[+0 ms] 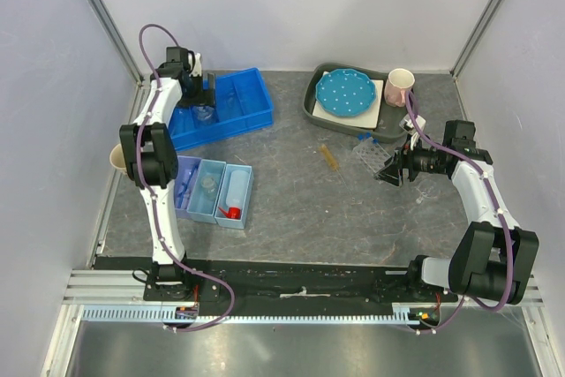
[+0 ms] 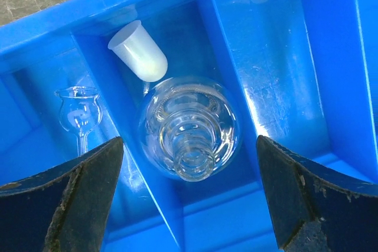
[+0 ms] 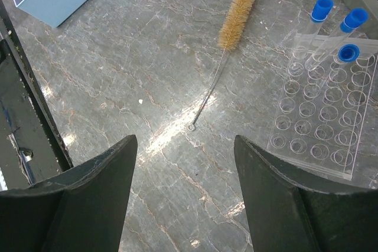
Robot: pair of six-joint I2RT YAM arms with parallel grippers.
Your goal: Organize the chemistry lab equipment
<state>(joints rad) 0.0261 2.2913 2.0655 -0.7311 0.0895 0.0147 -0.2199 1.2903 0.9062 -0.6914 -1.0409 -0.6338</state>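
The left gripper (image 2: 189, 205) is hovering over the blue bin (image 2: 248, 57) at the far left of the table (image 1: 300, 192), with its jaws standing wide apart and gripping nothing. A round glass flask (image 2: 189, 128) is sitting in the bin's middle compartment, directly below the gap between the fingers and clear of both. A translucent white cap (image 2: 139, 51) is lying just beside the flask on its far side, in the same compartment. A small glass vessel (image 2: 78, 107) is resting in the next compartment to the left, behind a divider wall. The right gripper (image 3: 186, 199) is pointing left over bare table surface on the right side, its jaws spread well apart with nothing between them. An amber-bristled brush (image 3: 236, 19) is lying flat on the table beyond the fingers, with its wire handle running toward the gripper. A clear tube rack (image 3: 322, 122) is sitting to the right of the brush, apart from it, and three blue-capped tubes (image 3: 322, 9) are standing at the rack's far end. A red-capped squeeze bottle (image 1: 232, 196) is lying in the right compartment of a pale blue organiser (image 1: 212, 187), near the left arm. A polka-dot plate (image 1: 346, 93) is resting in a grey tray (image 1: 311, 103) at the far right, with a pink mug (image 1: 399, 86) beside it.
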